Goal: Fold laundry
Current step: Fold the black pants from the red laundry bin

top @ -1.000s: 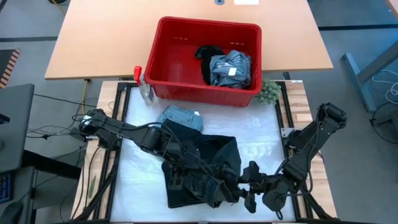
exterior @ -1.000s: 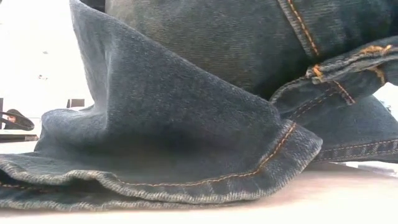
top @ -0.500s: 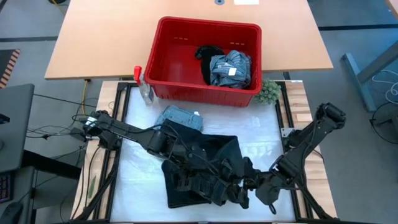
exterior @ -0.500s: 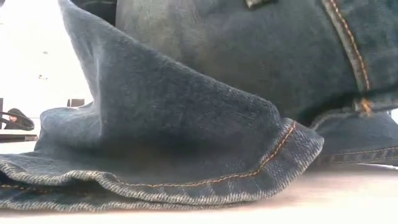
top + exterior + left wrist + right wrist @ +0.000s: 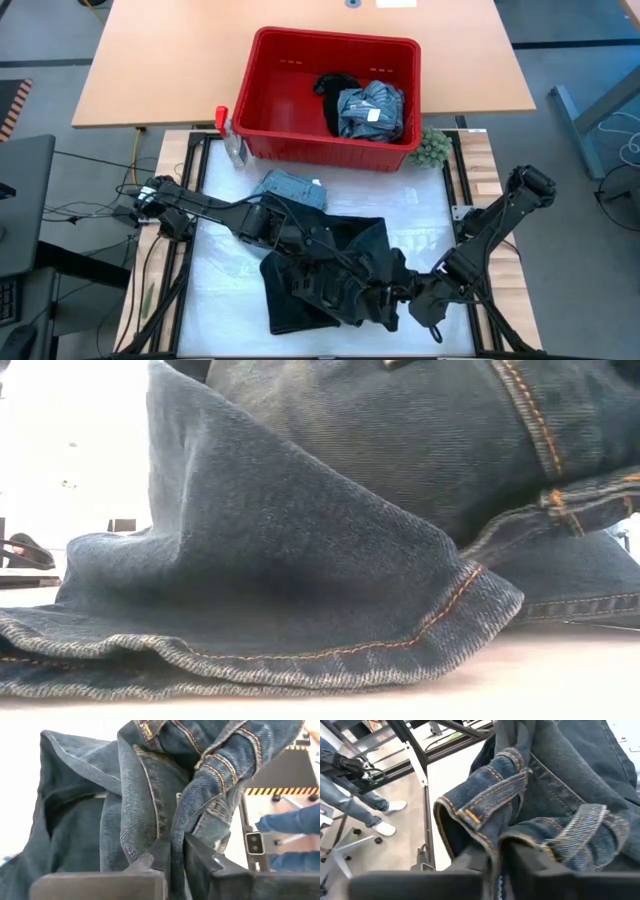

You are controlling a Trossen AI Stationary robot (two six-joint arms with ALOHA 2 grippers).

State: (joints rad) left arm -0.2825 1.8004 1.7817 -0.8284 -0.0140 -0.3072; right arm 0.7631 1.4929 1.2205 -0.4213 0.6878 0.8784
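Observation:
Dark blue jeans [image 5: 320, 250] lie bunched on the white mat [image 5: 230, 290], and their hem fills the low view [image 5: 300, 580]. Both my grippers meet at the jeans' near right part. My left gripper [image 5: 386, 303] [image 5: 172, 857] is shut on the denim. My right gripper [image 5: 410, 300] [image 5: 495, 854] is shut on it right beside the left one. More laundry, black and grey-blue [image 5: 365, 108], sits in the red basket [image 5: 275, 100]. My left gripper pinches a doubled, seamed edge of the jeans [image 5: 175, 832] between its two fingers, coming slantwise from above. The denim rises out of the fingers in folds, and the rest lies on the mat. My right gripper pinches the stitched waistband edge [image 5: 489, 836] between its two fingers, next to a belt loop [image 5: 590, 822]. It comes slantwise from the table's right side. That edge is raised off the mat.
A folded light-blue denim piece [image 5: 290, 187] lies behind the jeans. A small bottle [image 5: 232, 140] stands left of the basket and a green fuzzy ball [image 5: 432, 147] right of it. The table's frame rails [image 5: 455, 180] border the mat. People's legs [image 5: 365, 805] show beyond the table.
My right gripper has moved a little toward the table's left, up to my left gripper, and has shut on the jeans' waistband. My left gripper has edged toward the table's right with the denim. The raised folds of the jeans have shifted; the hem on the mat has stayed.

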